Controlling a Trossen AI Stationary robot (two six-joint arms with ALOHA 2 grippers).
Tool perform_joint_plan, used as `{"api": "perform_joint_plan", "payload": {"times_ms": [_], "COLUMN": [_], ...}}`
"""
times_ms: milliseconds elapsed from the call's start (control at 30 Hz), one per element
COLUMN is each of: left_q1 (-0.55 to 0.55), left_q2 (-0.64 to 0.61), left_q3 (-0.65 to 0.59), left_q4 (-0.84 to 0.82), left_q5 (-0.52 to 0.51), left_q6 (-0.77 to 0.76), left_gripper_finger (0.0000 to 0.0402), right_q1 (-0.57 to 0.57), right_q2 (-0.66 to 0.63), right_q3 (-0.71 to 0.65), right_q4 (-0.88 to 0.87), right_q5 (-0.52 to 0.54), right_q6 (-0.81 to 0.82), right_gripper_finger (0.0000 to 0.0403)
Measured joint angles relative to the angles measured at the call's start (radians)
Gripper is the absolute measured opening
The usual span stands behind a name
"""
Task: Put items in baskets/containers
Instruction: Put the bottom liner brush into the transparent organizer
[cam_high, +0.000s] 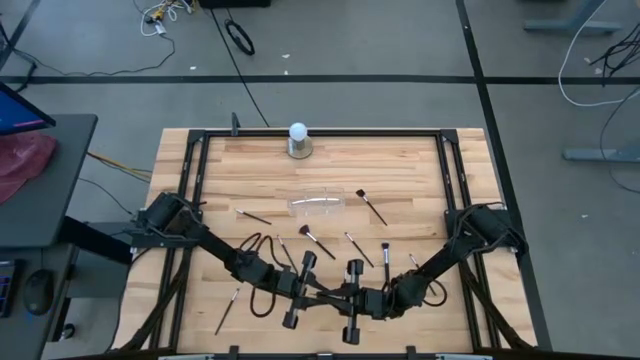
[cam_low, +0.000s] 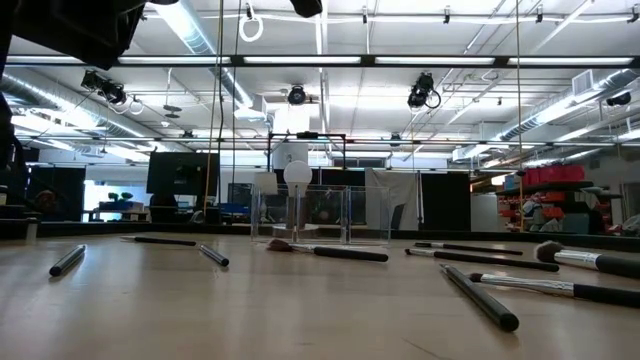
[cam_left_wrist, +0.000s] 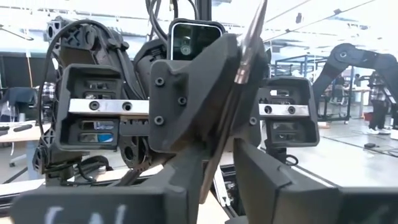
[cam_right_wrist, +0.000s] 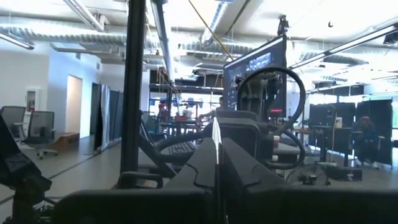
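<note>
Left fingers (cam_left_wrist: 205, 180) around brush (cam_left_wrist: 244, 62), hidden from overhead.

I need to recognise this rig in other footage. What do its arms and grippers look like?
Both arms are black and jointed, with looping black cables along them. The left gripper and right gripper each end in a crossbar carrying two blocky dark fingers. The carriage blocks show silver rails and screw heads.

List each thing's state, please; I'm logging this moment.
Right gripper: shut on a brush.
Held brush: lifted, tilted, between both grippers.
Left gripper: facing the right one, at the brush.
Clear holder: standing, no brush seen inside.
Other brushes: lying loose on the table.
White ball: standing, untouched.
</note>
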Motion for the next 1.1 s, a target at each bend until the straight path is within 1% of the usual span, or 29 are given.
{"api": "perform_joint_plan", "payload": {"times_ms": [233, 467, 567, 700, 800, 867, 967, 1033, 1100], "left_q1": [0.0, 0.0, -0.001, -0.003, -0.007, -0.012, -0.011, -0.01, -0.01], "left_q2": [0.0, 0.0, 0.0, -0.007, -0.017, -0.038, -0.108, -0.163, -0.223], "left_q3": [0.0, -0.001, 0.0, 0.0, 0.001, 0.0, -0.001, -0.001, -0.001], "left_q4": [0.001, -0.016, -0.038, -0.118, -0.189, -0.267, -0.47, -0.633, -0.792], "left_q5": [0.0, 0.0, 0.0, -0.042, -0.095, -0.127, -0.192, -0.262, -0.341], "left_q6": [0.005, 0.005, -0.001, -0.036, -0.054, -0.07, -0.112, -0.152, -0.178], "left_gripper_finger": [0.0015, 0.0015, 0.0013, 0.0013, 0.0013, 0.0013, 0.0013, 0.0013, 0.0013], "right_q1": [0.0, 0.004, 0.015, 0.053, 0.096, 0.128, 0.173, 0.198, 0.215], "right_q2": [0.0, -0.001, -0.001, 0.001, -0.012, -0.031, -0.056, -0.069, -0.074], "right_q3": [0.0, 0.0, 0.0, -0.002, -0.002, -0.002, -0.002, -0.002, -0.002], "right_q4": [-0.024, -0.044, -0.052, -0.051, -0.044, -0.034, -0.034, -0.033, -0.032], "right_q5": [0.013, 0.014, 0.031, 0.193, 0.34, 0.436, 0.545, 0.58, 0.589], "right_q6": [0.02, 0.031, 0.031, 0.029, -0.015, -0.062, -0.137, -0.171, -0.184], "right_gripper_finger": [0.0008, 0.001, 0.0021, 0.0053, 0.0085, 0.0109, 0.014, 0.0156, 0.0168]}}
